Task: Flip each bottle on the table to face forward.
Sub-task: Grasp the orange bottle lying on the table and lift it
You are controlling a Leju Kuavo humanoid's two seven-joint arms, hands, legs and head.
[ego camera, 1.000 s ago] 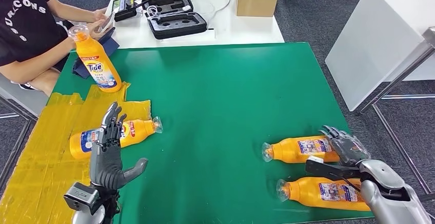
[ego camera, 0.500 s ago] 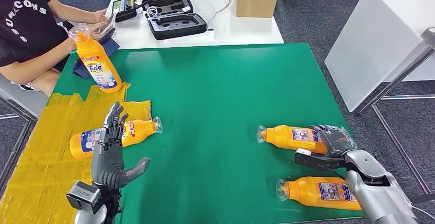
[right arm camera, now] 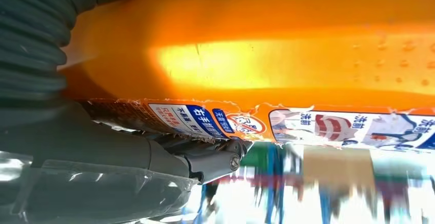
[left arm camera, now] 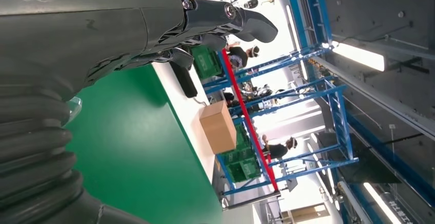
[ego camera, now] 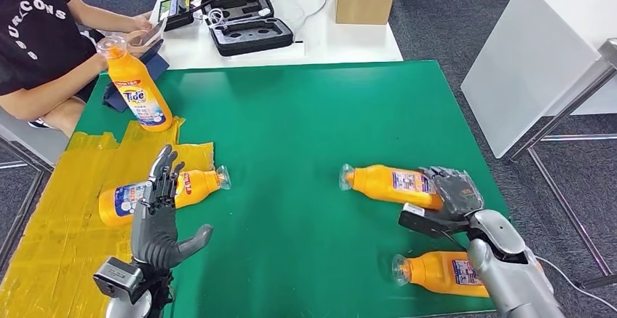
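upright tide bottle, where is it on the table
In the head view the upright Tide bottle stands at the far left corner of the green table, on the far edge of the yellow sheet, beside the seated person.

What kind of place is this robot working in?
Probably a robotics lab or industrial test hall. A green work table carries staged orange bottles, an open equipment case sits on a white table behind it, and the left wrist view shows blue steel racking under strip lights.
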